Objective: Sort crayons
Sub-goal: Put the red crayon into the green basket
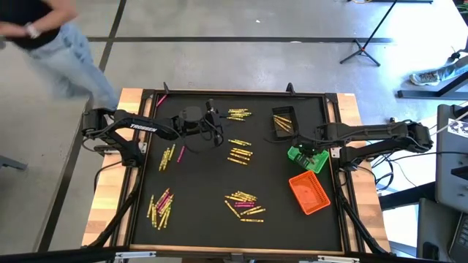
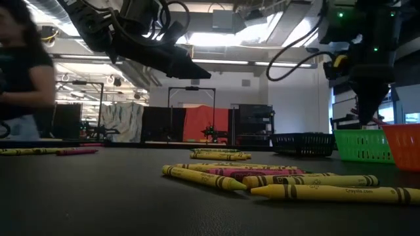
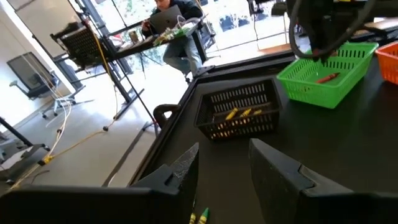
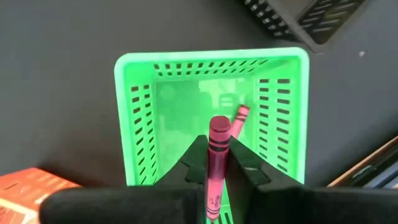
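– Two arms up? Where's the right gripper (image 4: 217, 163)?
– Directly over the green slotted plastic bin (image 4: 137, 124), fingers pinching a magenta wax crayon (image 4: 217, 155) upright between them. Another pink crayon (image 4: 239, 119) lies inside that bin.
– Left gripper (image 3: 224, 168)?
– Hovers above the black mat (image 1: 205, 183), fingers spread, nothing held, facing the black mesh bin (image 3: 239, 115) with yellow crayons (image 3: 239, 113) in it.
– Rest of the crayons?
– Loose yellow and pink clusters (image 1: 245, 206) scattered on the mat; orange bin (image 1: 310, 193) near the green one.
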Available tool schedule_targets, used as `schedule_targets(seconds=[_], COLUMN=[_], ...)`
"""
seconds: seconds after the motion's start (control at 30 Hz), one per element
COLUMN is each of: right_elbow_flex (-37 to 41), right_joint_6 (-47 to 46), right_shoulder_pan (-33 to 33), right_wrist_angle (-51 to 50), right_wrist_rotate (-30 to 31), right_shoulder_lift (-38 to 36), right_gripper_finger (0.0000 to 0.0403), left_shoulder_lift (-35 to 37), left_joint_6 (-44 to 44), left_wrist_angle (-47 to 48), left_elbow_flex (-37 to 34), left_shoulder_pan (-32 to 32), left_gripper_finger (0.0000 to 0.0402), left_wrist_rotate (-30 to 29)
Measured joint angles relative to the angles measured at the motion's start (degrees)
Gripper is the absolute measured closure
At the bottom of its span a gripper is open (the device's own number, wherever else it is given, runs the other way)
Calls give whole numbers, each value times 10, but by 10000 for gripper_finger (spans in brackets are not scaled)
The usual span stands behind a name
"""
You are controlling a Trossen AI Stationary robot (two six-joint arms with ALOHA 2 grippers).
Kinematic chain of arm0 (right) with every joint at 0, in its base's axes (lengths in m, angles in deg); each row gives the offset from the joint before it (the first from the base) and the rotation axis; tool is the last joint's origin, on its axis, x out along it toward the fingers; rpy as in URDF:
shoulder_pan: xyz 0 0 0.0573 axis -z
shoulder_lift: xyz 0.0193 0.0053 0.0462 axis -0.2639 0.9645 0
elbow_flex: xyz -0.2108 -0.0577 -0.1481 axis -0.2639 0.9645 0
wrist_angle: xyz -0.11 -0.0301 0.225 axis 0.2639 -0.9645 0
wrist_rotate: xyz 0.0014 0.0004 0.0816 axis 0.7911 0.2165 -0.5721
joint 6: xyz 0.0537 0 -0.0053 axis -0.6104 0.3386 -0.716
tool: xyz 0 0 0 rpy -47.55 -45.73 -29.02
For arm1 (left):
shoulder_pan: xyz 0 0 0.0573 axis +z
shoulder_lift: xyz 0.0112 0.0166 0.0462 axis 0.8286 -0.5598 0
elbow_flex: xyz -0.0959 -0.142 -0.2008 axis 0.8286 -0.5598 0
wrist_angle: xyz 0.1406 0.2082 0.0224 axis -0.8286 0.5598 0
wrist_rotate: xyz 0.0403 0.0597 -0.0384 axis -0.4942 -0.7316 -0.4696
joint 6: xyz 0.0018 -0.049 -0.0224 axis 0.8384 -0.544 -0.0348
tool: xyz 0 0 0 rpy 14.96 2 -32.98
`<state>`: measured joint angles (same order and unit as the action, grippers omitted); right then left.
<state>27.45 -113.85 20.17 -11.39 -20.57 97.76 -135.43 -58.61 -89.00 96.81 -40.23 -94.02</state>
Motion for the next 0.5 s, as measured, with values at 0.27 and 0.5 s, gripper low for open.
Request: schedule_targets(seconds=[0.27, 0.5], right_elbow_flex=[-25, -29], right_joint_6=[6, 167], right_shoulder_pan=[25, 27], right_wrist_angle=[2, 252], right_wrist_rotate=[9, 92], right_shoulder_lift=[0, 0], right_gripper_finger=[278, 219], left_shoulder_lift=[0, 0], left_joint_6=[3, 16], left_wrist_angle=[-4, 51], left_elbow_flex=[0, 0], left_shoulder_pan=[0, 0], left_gripper_finger=[276, 276], left_wrist_rotate=[-2, -42])
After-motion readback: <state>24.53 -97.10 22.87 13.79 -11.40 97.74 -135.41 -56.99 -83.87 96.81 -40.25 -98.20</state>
